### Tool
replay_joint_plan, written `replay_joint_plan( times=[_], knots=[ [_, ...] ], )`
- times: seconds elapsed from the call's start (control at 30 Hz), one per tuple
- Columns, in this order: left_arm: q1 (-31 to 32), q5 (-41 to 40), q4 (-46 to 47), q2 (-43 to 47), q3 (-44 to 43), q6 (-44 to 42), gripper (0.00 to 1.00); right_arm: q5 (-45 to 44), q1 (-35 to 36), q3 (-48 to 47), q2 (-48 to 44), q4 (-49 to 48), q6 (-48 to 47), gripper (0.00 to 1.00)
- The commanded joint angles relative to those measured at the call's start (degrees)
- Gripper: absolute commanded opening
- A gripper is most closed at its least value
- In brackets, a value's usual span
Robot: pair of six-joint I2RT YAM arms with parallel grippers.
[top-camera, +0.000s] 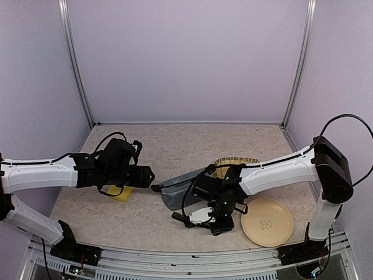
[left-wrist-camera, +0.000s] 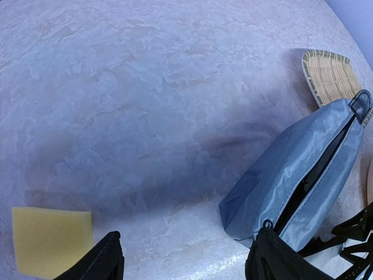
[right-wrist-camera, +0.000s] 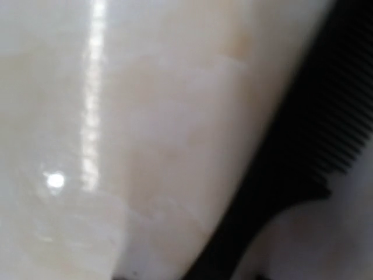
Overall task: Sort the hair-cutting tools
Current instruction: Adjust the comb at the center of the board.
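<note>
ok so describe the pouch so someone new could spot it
On the table, look at the middle of the near half. The pouch stands upright there, a woven tray just behind it and a round plate to its right. Both are stiff and tan; it alone is soft grey-blue fabric with a zip.

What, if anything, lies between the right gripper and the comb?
Nothing visible. The right gripper is low over the table, and its wrist view shows the comb close up with nothing across it.
</note>
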State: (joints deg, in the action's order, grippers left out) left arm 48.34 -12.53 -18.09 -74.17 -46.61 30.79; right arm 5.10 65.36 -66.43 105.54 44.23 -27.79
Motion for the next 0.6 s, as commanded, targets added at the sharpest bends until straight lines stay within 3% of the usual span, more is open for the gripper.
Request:
replay_joint_plan(
  times=[0.0, 0.2, 0.4, 0.57],
  knots=[
    [0.3, -1.1, -0.6, -1.5, -2.2, -0.6, 0.76, -3.5, 1.8, 2.0, 0.4, 0.7, -0.4, 0.50],
    [0.3, -0.8, -1.0, -2.9, -3.5, -1.3, 0.76, -6.4, 1.4, 4.3, 0.2, 2.4, -2.1, 0.33],
    [0.4, -0.7, -1.6, -2.5, -3.4, -1.6, 0.76, -9.7, -2.0, 7.9, -4.6, 0.2, -10.6, 0.28],
    [0.5, -0.7, -1.7, -2.2, -3.1, -1.4, 0.76, -5.1, -4.9, 8.3, -8.0, -2.5, -17.7, 0.20]
  ],
)
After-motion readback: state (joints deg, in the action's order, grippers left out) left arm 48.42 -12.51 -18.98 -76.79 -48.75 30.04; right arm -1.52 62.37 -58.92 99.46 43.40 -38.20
